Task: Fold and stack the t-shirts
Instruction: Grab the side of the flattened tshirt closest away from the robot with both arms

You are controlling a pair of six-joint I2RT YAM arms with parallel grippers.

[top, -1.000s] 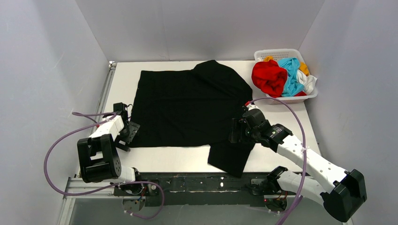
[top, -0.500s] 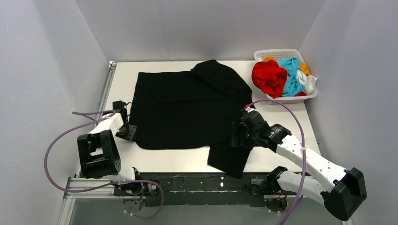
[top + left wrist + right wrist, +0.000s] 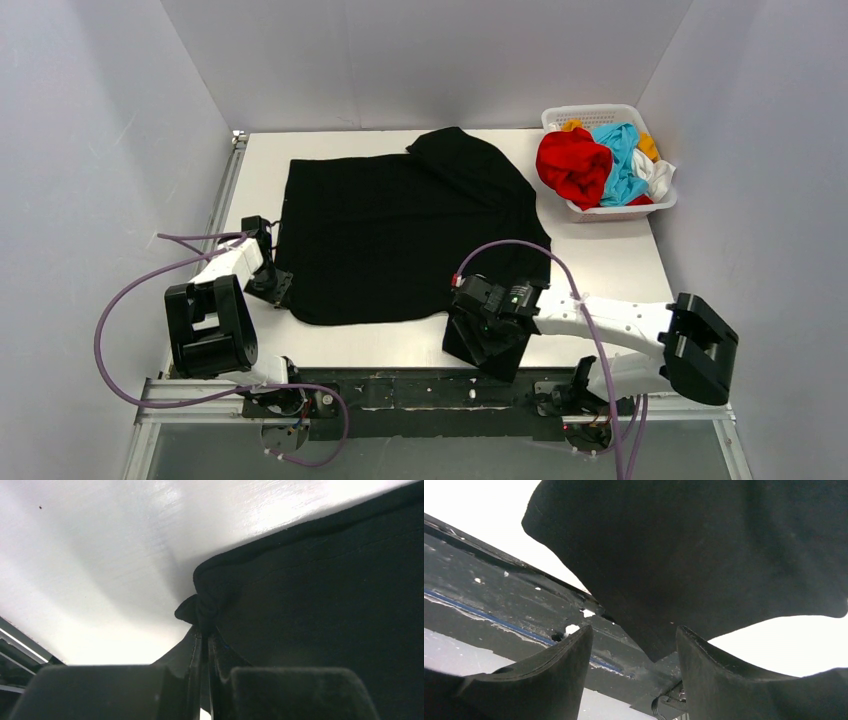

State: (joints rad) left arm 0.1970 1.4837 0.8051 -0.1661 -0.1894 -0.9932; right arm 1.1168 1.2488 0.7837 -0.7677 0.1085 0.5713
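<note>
Big black t-shirt (image 3: 400, 225) is laid out flat across the middle of the table (image 3: 600, 270). It's mostly smooth, with the far-right part doubled over on itself toward the basket corner. One sleeve (image 3: 490, 362) sticks out past the near hem and droops over the table's near edge onto the black frame rail (image 3: 400, 388).

My left gripper (image 3: 204, 637) is clamped right down on the near-left corner of the shirt. In the wrist view a little bunched nub of black cloth is pinched between the fingers, and the hem runs off to the right from there.

My right gripper (image 3: 634, 632) is down at that hanging sleeve with the jaws standing well apart. The sleeve's lower tip dangles into the gap between the two fingers (image 3: 549, 675). I honestly can't tell if either pad is touching cloth, but nothing is gripped.

The rest of the laundry is heaped in the white lattice basket (image 3: 590, 112) at the far-right corner, just beside the black shirt's folded edge:
- red shirt (image 3: 572, 165) on top
- light blue shirt (image 3: 622, 160) next to it
- white shirt (image 3: 660, 180)
- orange-yellow shirt (image 3: 648, 146) peeking out behind

Purple cables (image 3: 130, 300) loop off both arms; the right one arcs over the shirt's near-right part.
</note>
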